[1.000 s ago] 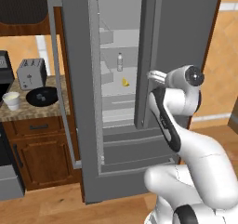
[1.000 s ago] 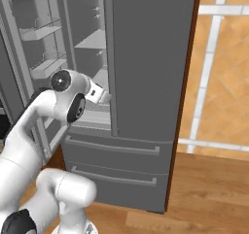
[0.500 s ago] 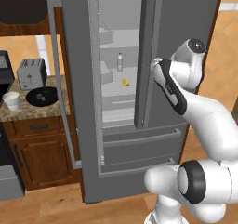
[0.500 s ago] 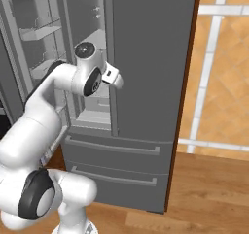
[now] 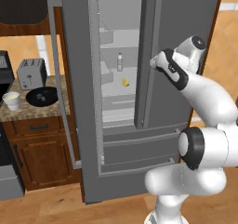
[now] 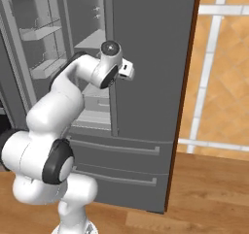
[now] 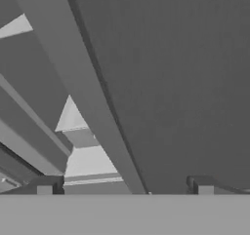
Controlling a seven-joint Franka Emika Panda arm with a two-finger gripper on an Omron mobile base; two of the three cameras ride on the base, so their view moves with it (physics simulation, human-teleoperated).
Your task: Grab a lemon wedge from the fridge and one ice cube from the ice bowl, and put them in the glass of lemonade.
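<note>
The white arm is folded up high with the gripper [image 6: 127, 71] held right at the fridge [image 6: 155, 107], against the flat brushed-grey face of the shut right door, near its long vertical handle. In the hand view the two small dark fingertips [image 7: 45, 186] stand wide apart, nothing between them, and that smooth steel door plus its handle bar run diagonally above them.

Fridge's left door is swung open, so you get the pale grey inside: flat shelves stacked up, moulded bins on the inner door. The lemon wedge [image 5: 125, 82] is a tiny bright yellow chip sitting on a middle shelf, near the shelf's right edge, close to the edge of the shut door. Behind it on the same shelf, a small clear bottle [image 5: 120, 62] stands upright. Two wide drawer fronts with horizontal bar handles sit below the doors.

Further left is a speckled stone counter [image 5: 28, 111] over a brown wooden cabinet [image 5: 39, 153]. The ice bowl [image 5: 42, 96] is round, shallow, glossy black, near the counter's right end. The glass of lemonade [image 5: 11, 100] is a short cream tumbler close to the front edge, just left of the bowl. A boxy silver toaster [image 5: 31, 73] stands behind them, toward the back.
</note>
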